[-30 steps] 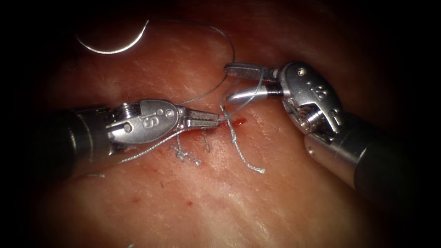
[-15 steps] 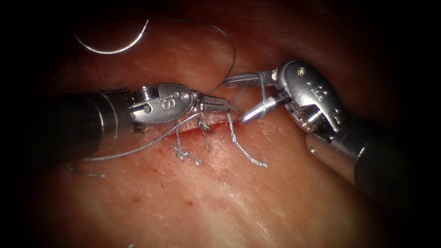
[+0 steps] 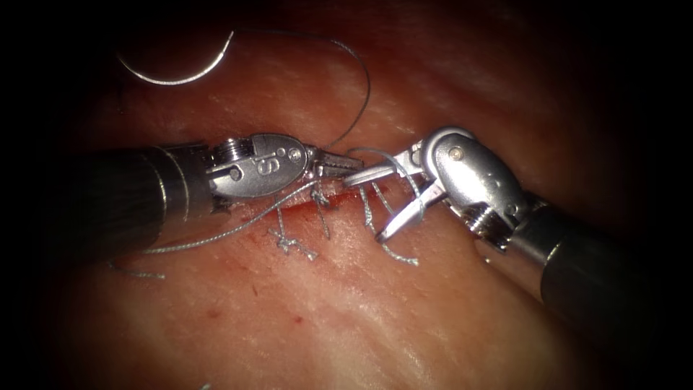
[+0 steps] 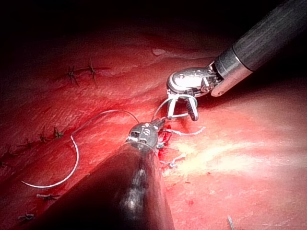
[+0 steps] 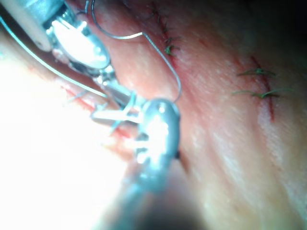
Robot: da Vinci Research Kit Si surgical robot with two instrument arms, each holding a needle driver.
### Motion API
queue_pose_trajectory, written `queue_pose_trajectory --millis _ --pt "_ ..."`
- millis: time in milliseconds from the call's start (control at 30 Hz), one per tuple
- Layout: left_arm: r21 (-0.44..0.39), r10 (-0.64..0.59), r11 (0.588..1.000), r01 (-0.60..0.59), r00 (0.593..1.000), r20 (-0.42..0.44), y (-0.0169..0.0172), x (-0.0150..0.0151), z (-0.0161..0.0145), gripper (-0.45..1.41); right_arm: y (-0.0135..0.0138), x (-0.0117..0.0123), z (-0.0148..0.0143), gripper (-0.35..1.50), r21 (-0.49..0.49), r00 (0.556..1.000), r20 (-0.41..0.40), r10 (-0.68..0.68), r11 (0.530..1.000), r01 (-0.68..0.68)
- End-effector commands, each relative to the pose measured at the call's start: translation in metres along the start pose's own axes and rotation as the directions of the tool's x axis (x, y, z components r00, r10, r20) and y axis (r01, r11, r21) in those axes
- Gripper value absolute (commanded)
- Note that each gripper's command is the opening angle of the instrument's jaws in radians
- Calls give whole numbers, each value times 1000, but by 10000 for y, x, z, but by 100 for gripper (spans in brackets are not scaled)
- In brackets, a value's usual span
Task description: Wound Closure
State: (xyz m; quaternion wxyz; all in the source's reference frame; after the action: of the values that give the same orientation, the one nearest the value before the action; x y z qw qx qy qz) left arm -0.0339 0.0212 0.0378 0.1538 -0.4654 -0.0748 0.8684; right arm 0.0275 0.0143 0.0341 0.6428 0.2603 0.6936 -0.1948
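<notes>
Over the cut [image 3: 289, 209] the left tool [image 3: 339, 165] grips the thread [image 3: 364, 79] beside the right tool [image 3: 375, 206], whose jaws are wide with thread looped round them, while the needle [image 3: 173, 76] lies free far left; I'd keep tension even so the loop holds.

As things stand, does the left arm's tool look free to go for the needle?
Probably not yet. The left pincer is shut on the thread at the cut, with the open right pincer close against it. The needle lies loose on the tissue, nothing covering it.
</notes>
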Motion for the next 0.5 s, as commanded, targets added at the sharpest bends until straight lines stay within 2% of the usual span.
queue_pose_trajectory --millis 33,267,500 --pt "0 3 1000 -3 1000 -2 -4 -1 7 -45 8 -9 -6 56 25 1000 19 -15 1000 15" --pt "-3 4 1000 -4 1000 -1 -6 -2 8 -45 -5 -26 -16 54 165 994 104 -38 986 21" --pt "-3 4 1000 -4 1000 -1 -6 -2 8 -45 -27 -45 -2 51 283 980 182 -82 959 28"
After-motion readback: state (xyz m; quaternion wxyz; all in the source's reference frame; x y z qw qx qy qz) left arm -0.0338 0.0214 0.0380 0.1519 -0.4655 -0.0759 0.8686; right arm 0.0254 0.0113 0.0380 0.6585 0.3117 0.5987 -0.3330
